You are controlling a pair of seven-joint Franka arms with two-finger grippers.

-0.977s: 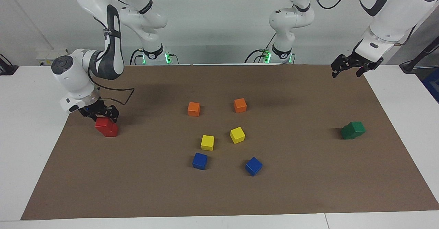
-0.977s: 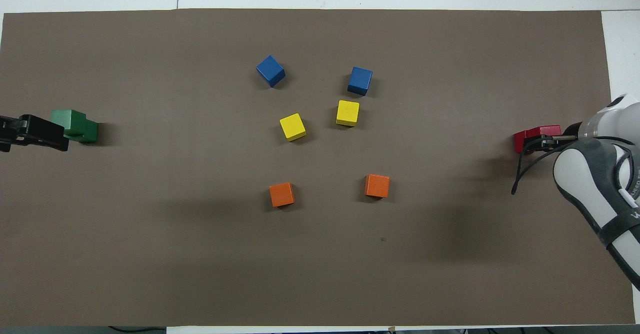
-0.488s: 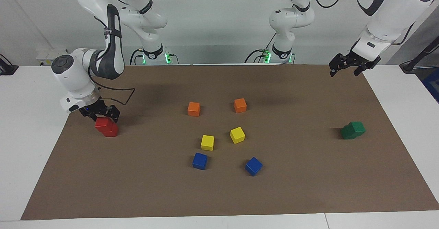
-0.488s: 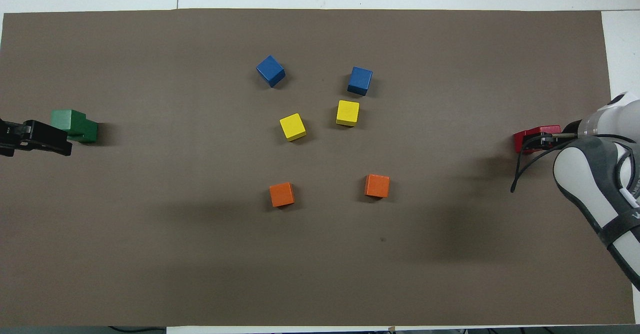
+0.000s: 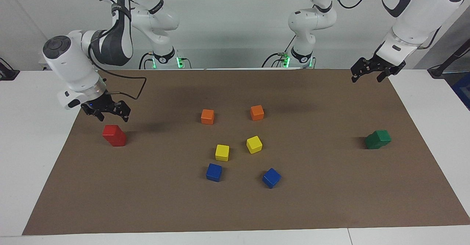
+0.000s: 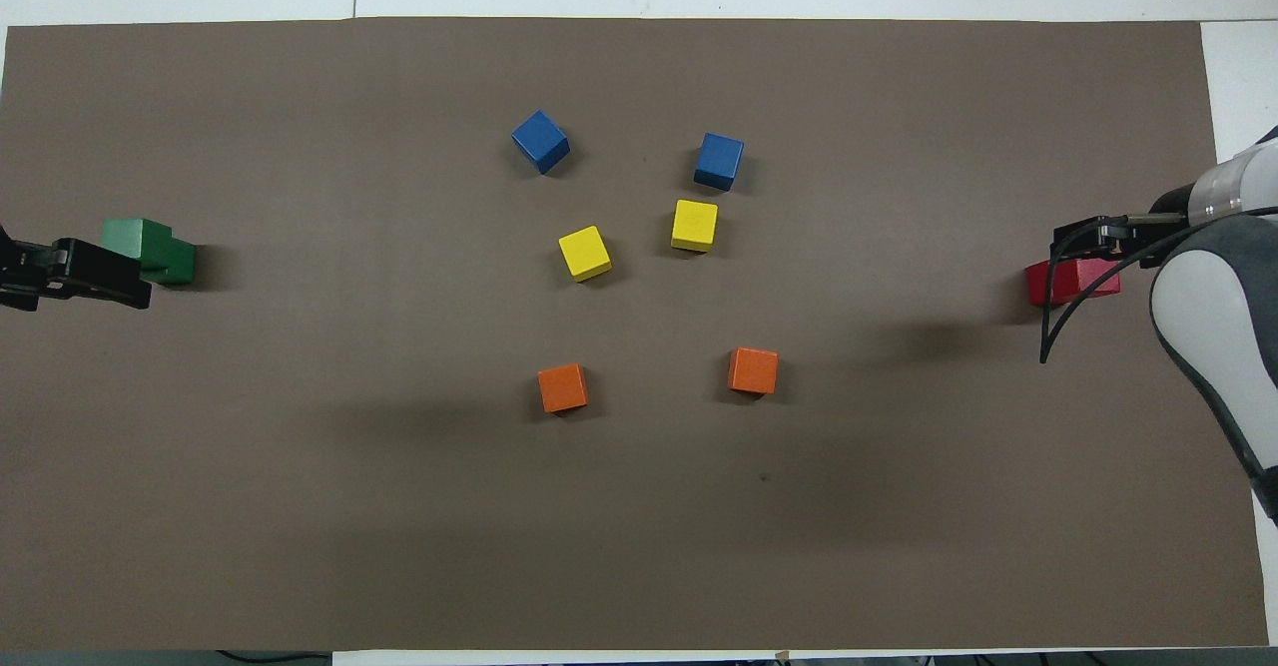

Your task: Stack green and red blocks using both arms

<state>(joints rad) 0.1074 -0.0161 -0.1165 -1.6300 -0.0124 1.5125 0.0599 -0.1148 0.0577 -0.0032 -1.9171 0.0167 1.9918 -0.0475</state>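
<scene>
Above the red stack (image 5: 114,135), the right gripper (image 5: 109,113) hangs empty.

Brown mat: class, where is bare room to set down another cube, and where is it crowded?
Free: the wide stretches between the red cube stack and the orange cubes, and between the green cube stack and the yellow cubes. Crowded: the middle cluster including the blue cubes.

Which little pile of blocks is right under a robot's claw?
The red stack, at the right arm's end of the table: the right gripper hangs open just above it. The green stack has no claw close above it.
</scene>
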